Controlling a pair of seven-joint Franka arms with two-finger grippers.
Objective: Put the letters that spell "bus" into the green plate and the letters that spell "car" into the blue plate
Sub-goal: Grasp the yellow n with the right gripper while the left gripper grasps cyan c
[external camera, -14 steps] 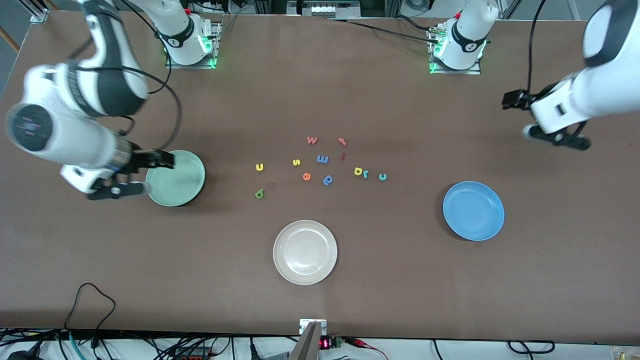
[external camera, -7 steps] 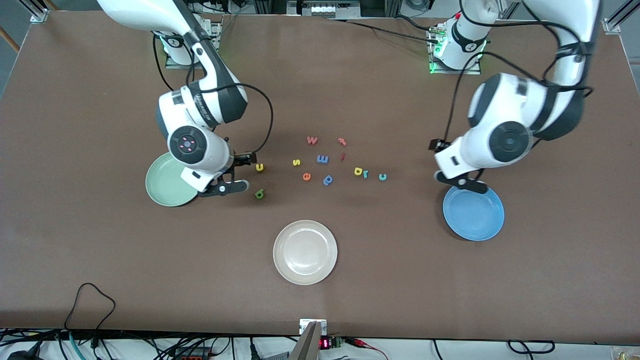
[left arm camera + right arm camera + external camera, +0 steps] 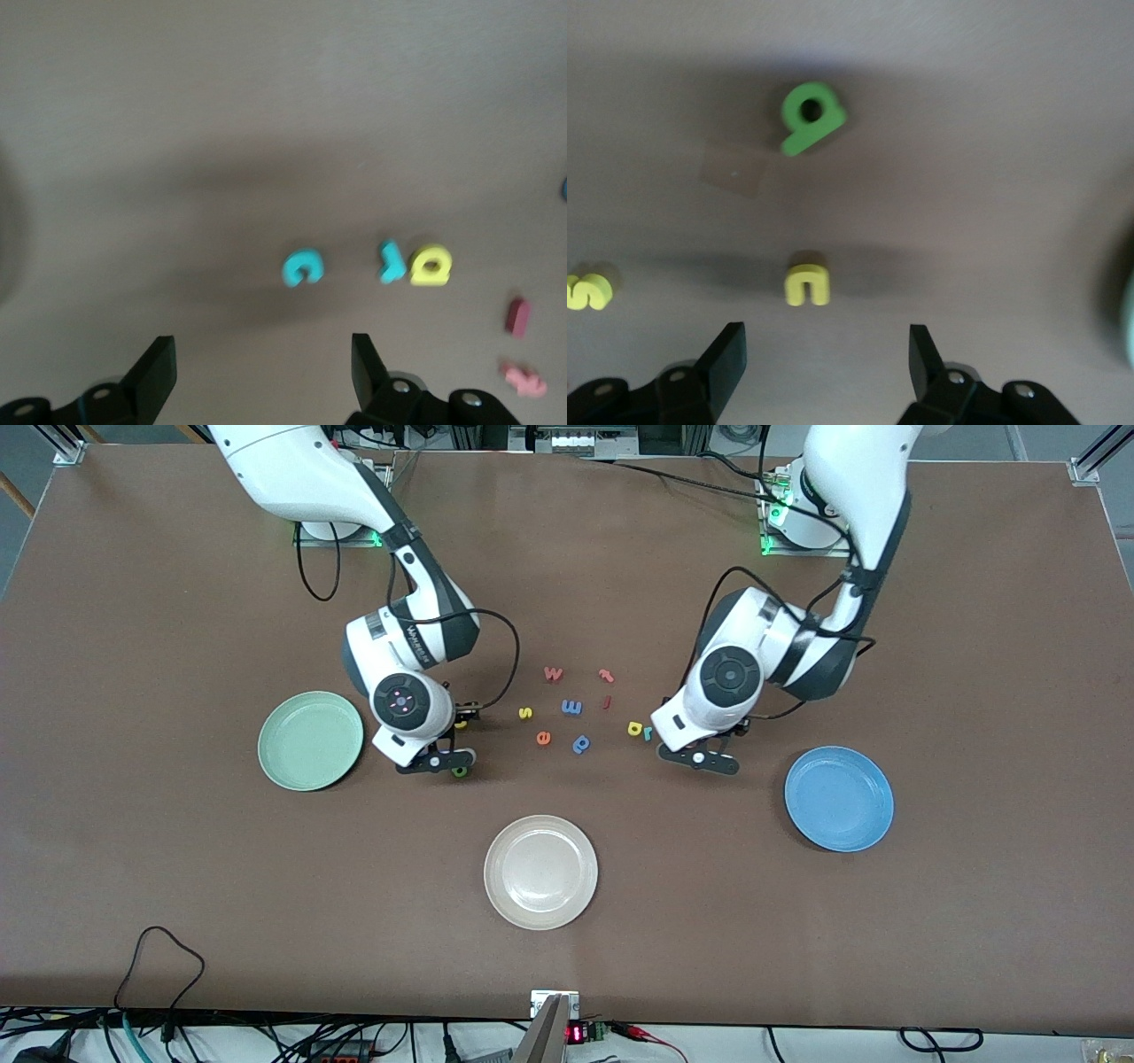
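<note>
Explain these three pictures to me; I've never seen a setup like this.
Two white robot arms stand at a brown table. The wide picture looks down from across the table; the other two come from cameras on the arms' wrists. The left gripper hangs open over the teal c, with the teal r and yellow a beside it. The right gripper hangs open over the yellow u, near the green b. Nothing is held. The green plate, blue plate and white plate hold nothing.

Both arms reach low mid-desk, the left end effector [image 3: 264, 372] and right end effector [image 3: 824, 363] with fingers spread.
</note>
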